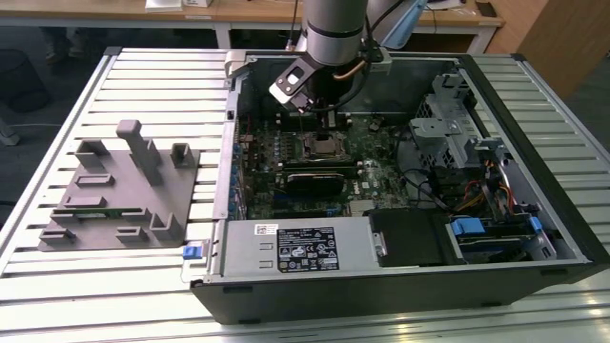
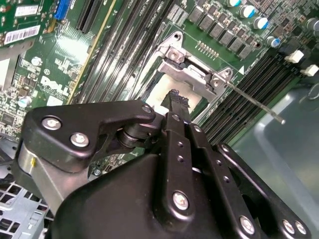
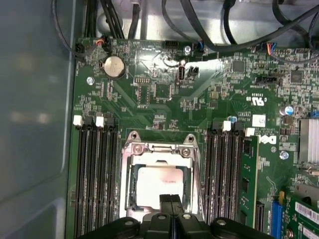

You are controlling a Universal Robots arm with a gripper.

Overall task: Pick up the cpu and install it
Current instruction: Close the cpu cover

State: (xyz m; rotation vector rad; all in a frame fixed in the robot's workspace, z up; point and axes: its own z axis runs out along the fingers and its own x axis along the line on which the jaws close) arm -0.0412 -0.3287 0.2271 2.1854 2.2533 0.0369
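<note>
In the exterior view, your gripper (image 1: pixel 327 137) reaches down inside the open computer case (image 1: pixel 401 289), over the socket (image 1: pixel 330 148) near the middle of the motherboard (image 1: pixel 286 193). The grey tray (image 1: pixel 67 218) sits well apart on the slatted table (image 1: pixel 143 71), toward the exterior view's left.

In the second wrist view, you see the jaws together with nothing visible between them, the tips just above the pale cpu (image 2: pixel 158 94). It lies flat in the socket. The metal frame (image 2: pixel 197 74) and its thin lever (image 2: pixel 254 102) stand just beyond the tips.

In the first wrist view, the cpu lies straight ahead of and under the fingertips, which overlap its near edge. You cannot tell whether they touch it. Being square, it has no long axis. Memory slots (image 3: pixel 94 174) flank the socket on both sides, clear of the jaws.
</note>
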